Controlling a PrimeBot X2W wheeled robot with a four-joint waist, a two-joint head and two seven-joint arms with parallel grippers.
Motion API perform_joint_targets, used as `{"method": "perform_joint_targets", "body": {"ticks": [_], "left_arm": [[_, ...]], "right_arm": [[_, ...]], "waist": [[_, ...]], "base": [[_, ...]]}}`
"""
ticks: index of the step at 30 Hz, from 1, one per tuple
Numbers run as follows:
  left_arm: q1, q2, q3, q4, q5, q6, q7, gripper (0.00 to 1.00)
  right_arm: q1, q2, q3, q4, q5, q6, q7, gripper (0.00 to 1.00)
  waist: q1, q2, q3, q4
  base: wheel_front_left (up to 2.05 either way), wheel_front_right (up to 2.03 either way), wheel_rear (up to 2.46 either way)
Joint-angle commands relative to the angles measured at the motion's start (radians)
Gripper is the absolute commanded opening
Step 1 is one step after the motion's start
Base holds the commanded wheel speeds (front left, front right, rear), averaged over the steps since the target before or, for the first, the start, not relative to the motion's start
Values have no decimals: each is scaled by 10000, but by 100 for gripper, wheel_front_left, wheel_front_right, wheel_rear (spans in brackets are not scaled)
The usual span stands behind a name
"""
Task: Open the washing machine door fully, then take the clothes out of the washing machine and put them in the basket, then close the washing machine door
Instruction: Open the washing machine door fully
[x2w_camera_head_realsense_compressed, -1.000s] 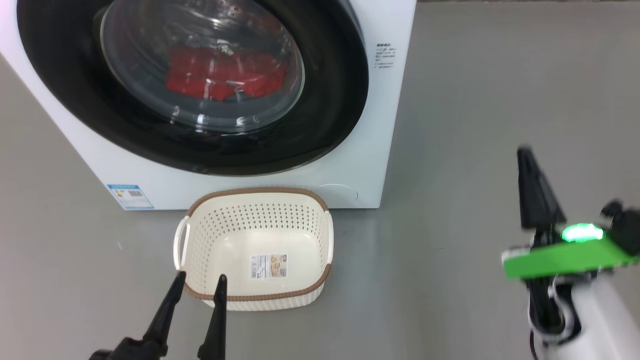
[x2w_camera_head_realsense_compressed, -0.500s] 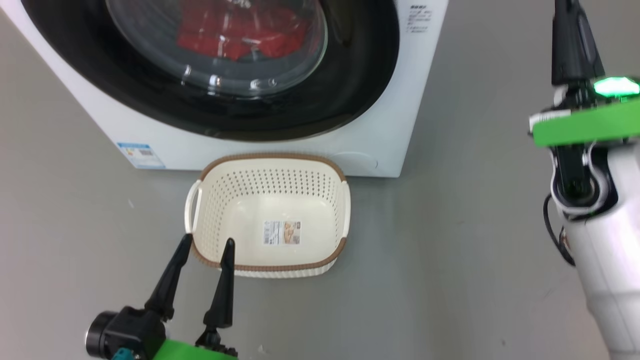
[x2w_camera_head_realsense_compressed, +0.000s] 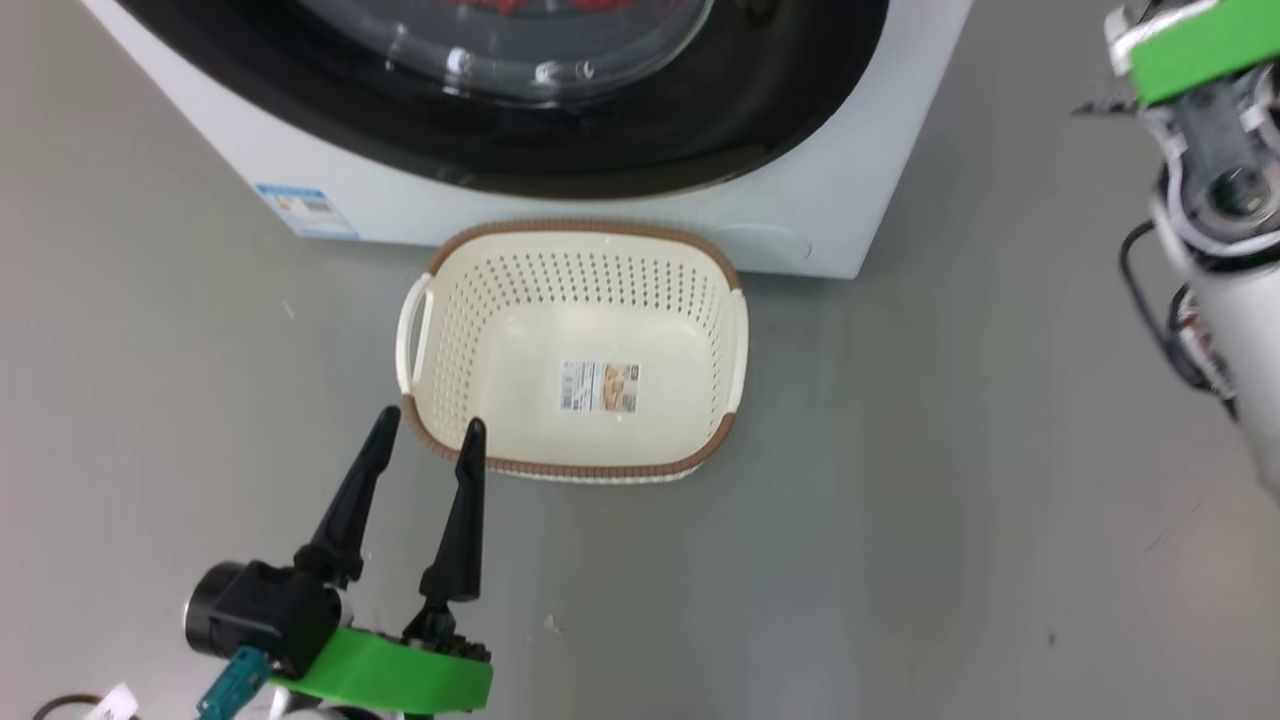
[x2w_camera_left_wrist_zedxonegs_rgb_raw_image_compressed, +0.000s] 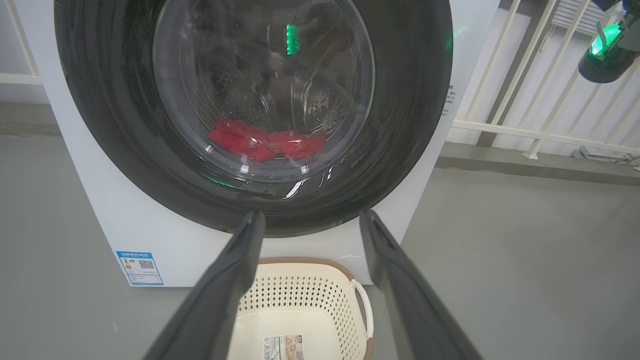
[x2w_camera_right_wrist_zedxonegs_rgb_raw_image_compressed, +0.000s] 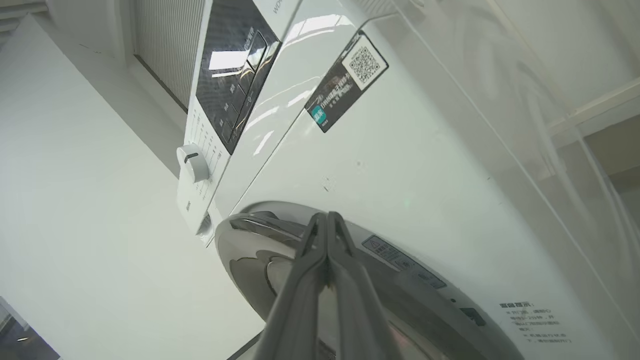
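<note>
1. The washing machine door (x2w_camera_left_wrist_zedxonegs_rgb_raw_image_compressed: 125, 150), a wide glossy black ring round a bulging clear glass bowl, lies shut against the front of the white, boxy washing machine (x2w_camera_left_wrist_zedxonegs_rgb_raw_image_compressed: 150, 240).
2. Through the glass, the clothes (x2w_camera_left_wrist_zedxonegs_rgb_raw_image_compressed: 265, 142) show as a crumpled red heap low in the perforated metal drum.
3. The basket (x2w_camera_head_realsense_compressed: 590, 280) stands on the grey floor (x2w_camera_head_realsense_compressed: 900, 500) just before the machine, below the door. It is cream perforated plastic with a brown woven-look rim, and it holds just a paper label (x2w_camera_head_realsense_compressed: 599, 387) whose print is too small to read.
4. A blue label sticker (x2w_camera_left_wrist_zedxonegs_rgb_raw_image_compressed: 140, 267) with a QR code sits low on the machine's front. A dark QR sticker (x2w_camera_right_wrist_zedxonegs_rgb_raw_image_compressed: 345, 82) lies on the white casing near a round white dial (x2w_camera_right_wrist_zedxonegs_rgb_raw_image_compressed: 192, 162).
5. The left gripper (x2w_camera_head_realsense_compressed: 431, 420) hangs at the basket's near-left corner, fingers spread and holding nothing.
6. The right gripper (x2w_camera_right_wrist_zedxonegs_rgb_raw_image_compressed: 327, 216) has its fingers pressed together, tips at the door's shiny rim. Contact cannot be told.
</note>
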Motion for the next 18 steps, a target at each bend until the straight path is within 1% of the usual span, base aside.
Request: {"method": "perform_joint_targets", "body": {"ticks": [1,5,8,11,15,18], "left_arm": [[-302,82,263,-248,-12,-84,-88,100],[-540,82,205,-243,-45,-103,-88,100],[-660,82,194,-215,-72,-123,-88,100],[-738,82,166,-192,-101,-148,-88,100],[-854,81,91,-220,-154,-176,-88,100],[-934,81,53,-251,-189,-190,-88,100]], "right_arm": [[-279,-87,94,-222,472,-7,315,0],[-843,-403,215,-195,1702,-7,1547,0],[-1161,-597,298,-42,2306,-7,2517,0],[-1469,-707,262,207,2752,-7,3303,0],[-1913,-823,108,925,3207,-7,4222,0],[-2250,-777,29,1507,3565,-7,4952,0]], "waist": [[-1,-1,432,250],[-1,-1,793,368],[-1,-1,1001,424],[-1,-1,1208,466],[-1,-1,1481,557],[-1,-1,1668,616]], "base": [[0,0,0],[0,0,0],[0,0,0],[0,0,0],[0,0,0],[0,0,0]]}}
